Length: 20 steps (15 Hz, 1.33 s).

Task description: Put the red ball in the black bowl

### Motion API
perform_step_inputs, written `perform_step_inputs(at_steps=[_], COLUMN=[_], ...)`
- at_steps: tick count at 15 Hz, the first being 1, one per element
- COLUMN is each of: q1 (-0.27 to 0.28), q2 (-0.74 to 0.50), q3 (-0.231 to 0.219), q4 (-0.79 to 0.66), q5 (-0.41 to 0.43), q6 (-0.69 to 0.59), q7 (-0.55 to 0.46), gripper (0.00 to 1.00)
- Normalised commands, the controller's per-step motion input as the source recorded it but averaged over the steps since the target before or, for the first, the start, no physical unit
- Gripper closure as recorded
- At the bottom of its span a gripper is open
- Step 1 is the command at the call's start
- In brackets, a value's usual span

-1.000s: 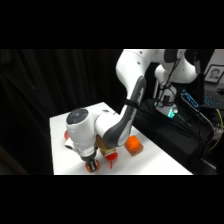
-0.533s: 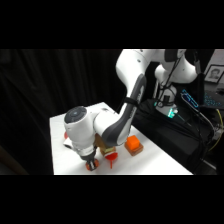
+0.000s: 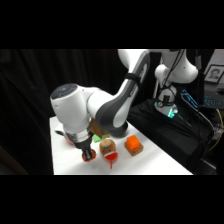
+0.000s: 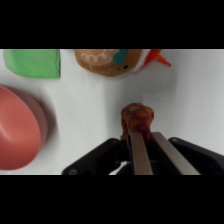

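The fingers (image 4: 142, 142) pinch the red ball (image 4: 137, 117) only at their tips, well above the surface (image 4: 95, 100); it may roll out when carried. The black bowl is partly visible behind the arm.

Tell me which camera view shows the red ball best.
The wrist view. There the red ball sits in plain sight between the claw's fingertips, speckles visible. In the side view only a small red patch shows beneath the claw, mostly hidden by the arm.
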Motion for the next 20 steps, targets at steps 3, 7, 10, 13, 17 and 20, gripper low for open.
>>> perform_step_inputs(at_steps=[3, 7, 10, 13, 17, 20], q1=[-0.122, -0.139, -0.152, -0.151, -0.143, -0.139], q2=[-0.49, -0.57, -0.59, -0.54, -0.49, -0.45], q3=[0.107, 0.09, 0.083, 0.071, 0.056, 0.035], q4=[-0.35, -0.54, -0.65, -0.64, -0.6, -0.56], q5=[0.0, -0.008, 0.005, 0.016, 0.032, 0.055], q6=[-0.17, -0.02, 0.09, 0.16, 0.22, 0.26], q7=[-0.18, -0.16, -0.15, -0.13, -0.13, -0.13], gripper=[0.98, 0.98, 0.98, 0.98, 0.98, 0.98])
